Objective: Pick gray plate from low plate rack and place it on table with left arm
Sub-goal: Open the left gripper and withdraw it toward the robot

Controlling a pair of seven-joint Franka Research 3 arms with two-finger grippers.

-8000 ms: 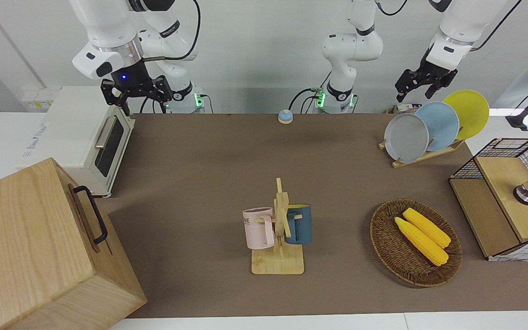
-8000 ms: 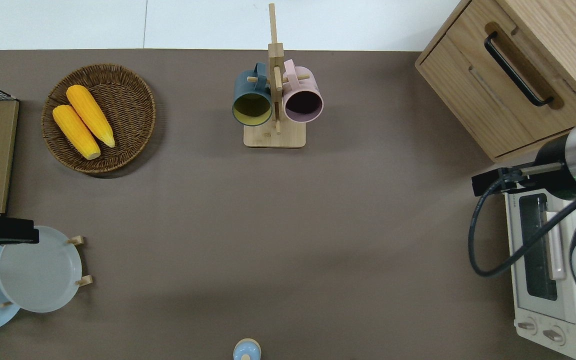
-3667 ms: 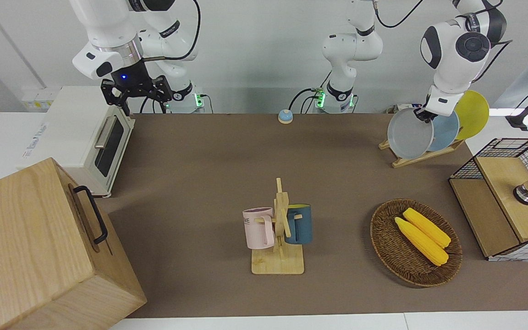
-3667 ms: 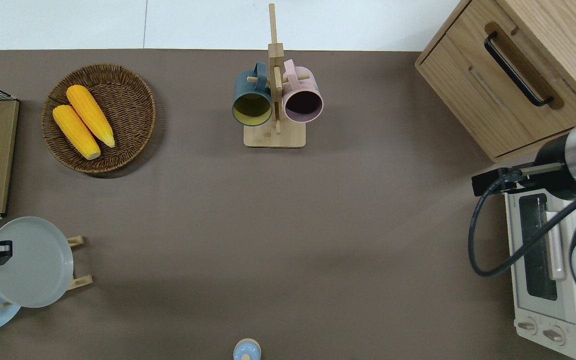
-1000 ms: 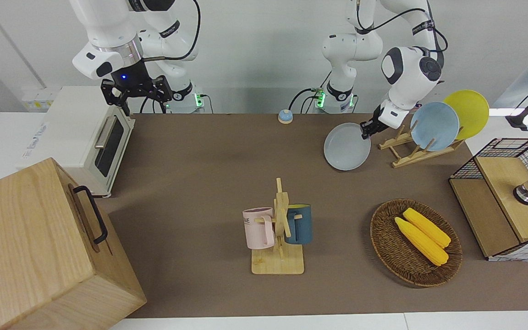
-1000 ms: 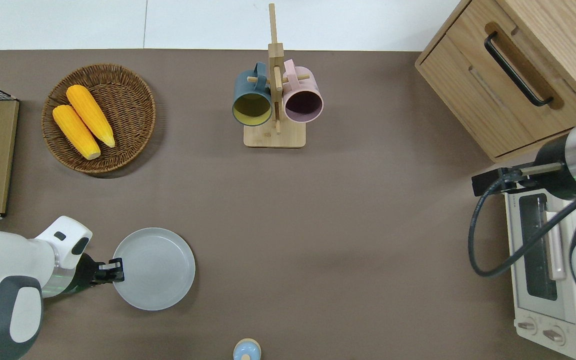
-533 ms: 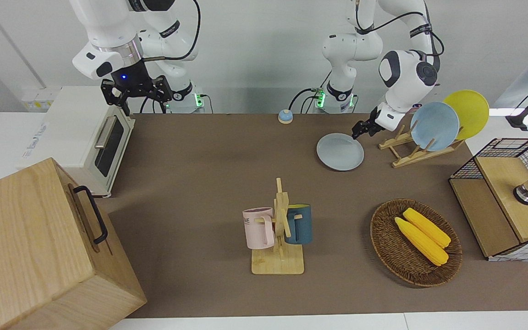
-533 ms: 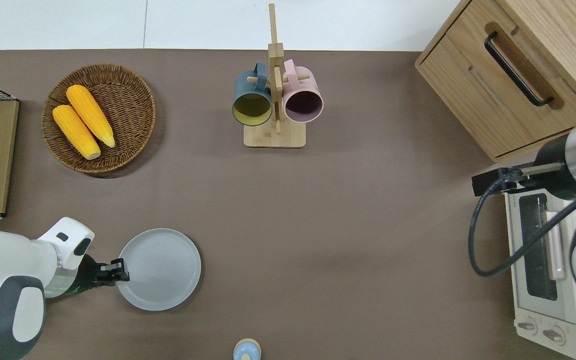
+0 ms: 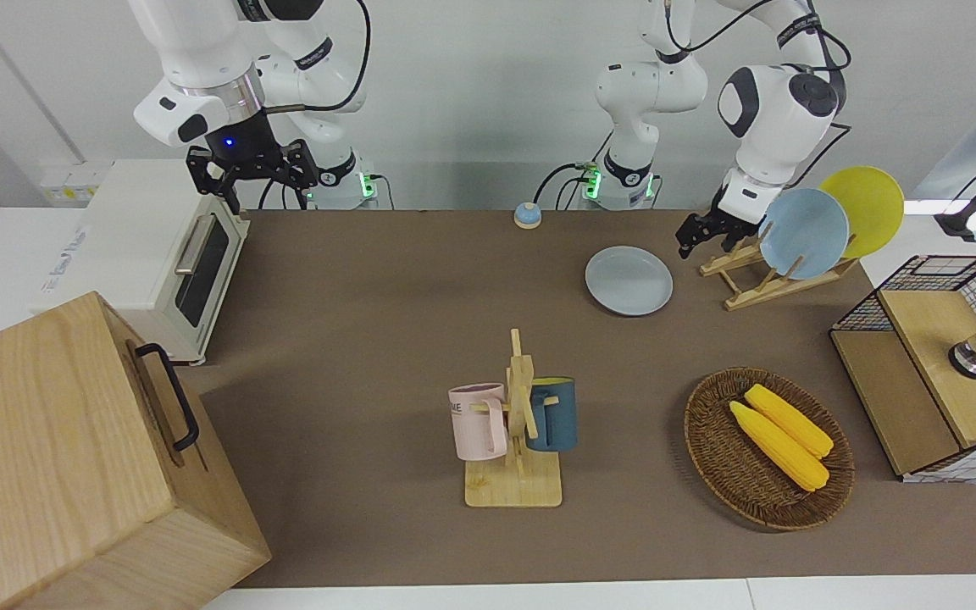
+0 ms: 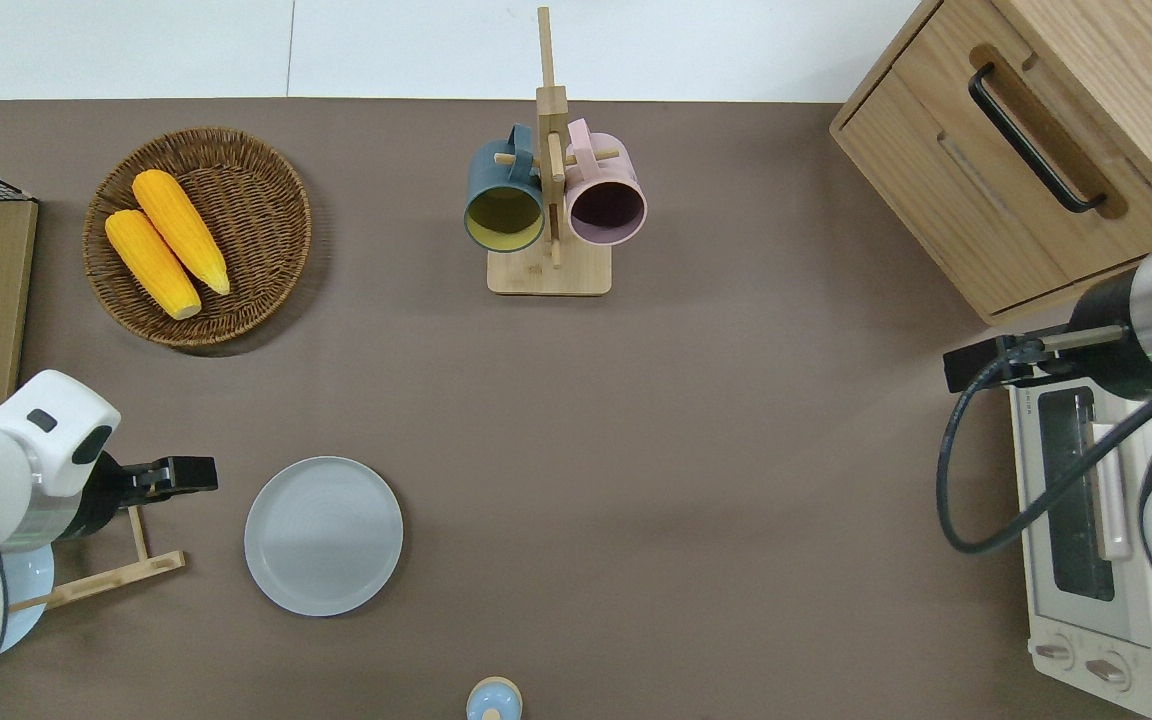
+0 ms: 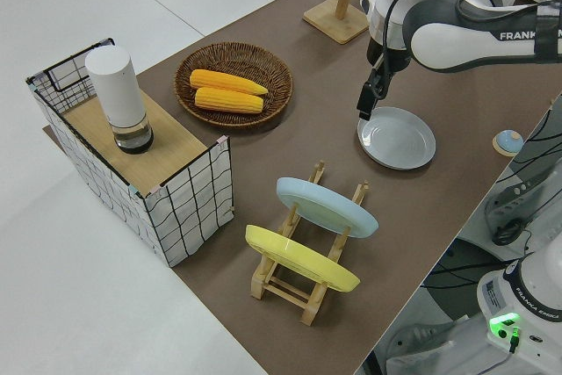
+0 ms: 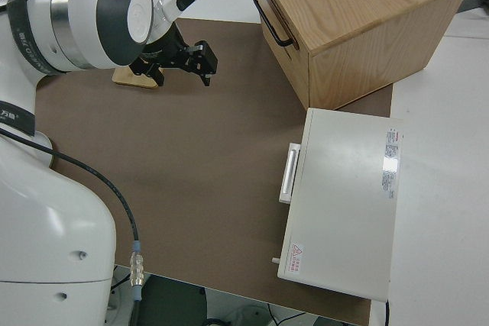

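Gray round plate point(image 10: 323, 535) w/ shallow rim is now laid flat on brown matte table point(image 10: 696, 450), just beside low light-wood slatted rack point(image 10: 126, 560), toward right arm's end. It was let go by black two-finger left gripper point(image 10: 191, 475), since drawn back over rack w/ fingers apart, empty. Placement is judged done; right arm parked.

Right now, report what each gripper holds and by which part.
Nothing is held. The left gripper hangs free of the gray plate, which lies flat on the table. The right arm is parked.

a robot lab: two white arms point(image 9: 200, 59) at a staged table point(image 9: 369, 280).
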